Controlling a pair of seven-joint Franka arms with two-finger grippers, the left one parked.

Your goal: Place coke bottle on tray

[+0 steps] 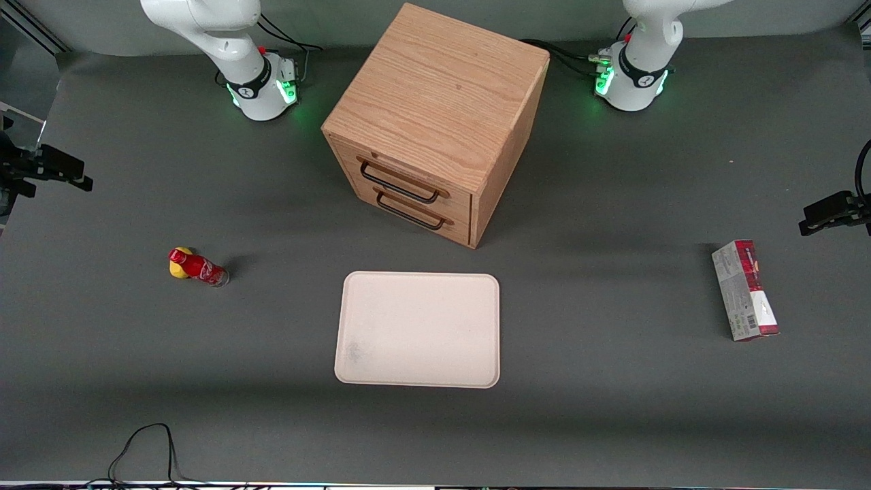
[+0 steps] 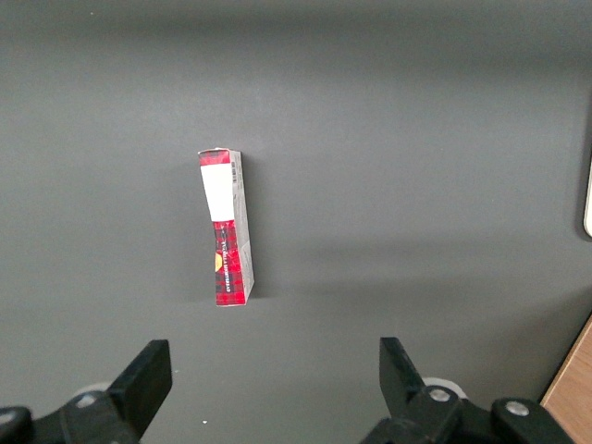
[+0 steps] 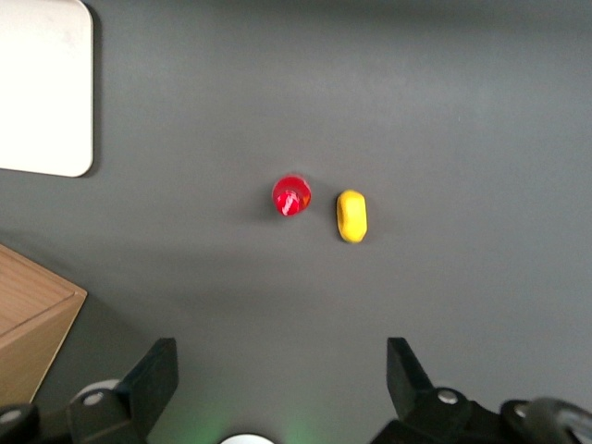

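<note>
The coke bottle [image 1: 199,267] stands upright on the grey table toward the working arm's end, its red cap touching or almost touching a small yellow lump [image 1: 178,269]. The right wrist view looks straight down on its red cap [image 3: 291,195], with the yellow lump [image 3: 351,215] beside it. The cream-beige tray [image 1: 418,330] lies flat and empty in front of the drawer cabinet, nearer the front camera; a corner of it shows in the right wrist view [image 3: 42,83]. My right gripper [image 3: 281,356] is open and empty, high above the table and well apart from the bottle. It is at the left edge of the front view.
A wooden two-drawer cabinet [image 1: 435,116] stands at the table's middle, farther from the front camera than the tray. A red-and-grey carton [image 1: 745,289] lies toward the parked arm's end. A black cable [image 1: 146,442] loops at the table's near edge.
</note>
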